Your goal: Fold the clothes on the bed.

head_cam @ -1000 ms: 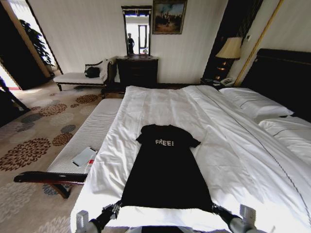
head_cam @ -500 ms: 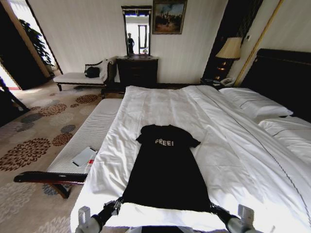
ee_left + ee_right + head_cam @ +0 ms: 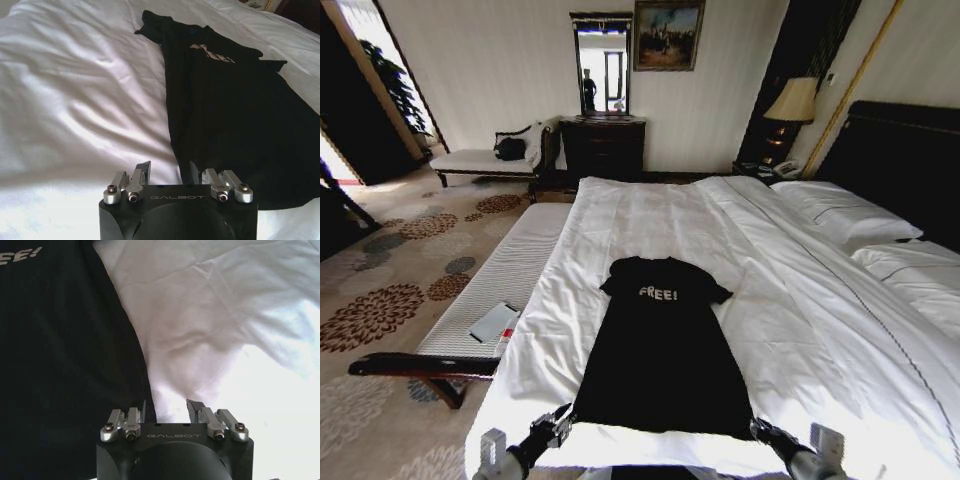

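The black T-shirt point(image 3: 663, 345) lies flat on the white duvet of the bed point(image 3: 820, 330), chest lettering up, its collar toward the far side and its hem at the near edge where the robot stands, so the long axis runs straight away from the machine. What matters here is how the two claws sit against that hem. The left gripper point(image 3: 557, 424) is at the near left corner of the hem and the right gripper point(image 3: 760, 430) at the near right corner, one arm to each corner, neither having to cross over. From the left wrist camera the left gripper point(image 3: 170, 171) has its fingers spread apart, with the shirt's side edge running up between them, the black cloth toward one finger and bare white sheet toward the other. The right gripper point(image 3: 171, 410) looks the same (mirror fashion): fingers parted, the shirt's dark edge by one finger and duvet under the other. Neither seems to be pinching fabric now, though the fingertips are low and partly hidden behind the gripper bodies, so I would not swear that no cloth is caught. The garment stretches ahead of both claws, so I would judge that the claws, having just let go of the hem corners, will move off up the shirt's sides without the hem, the left one toward the left sleeve.
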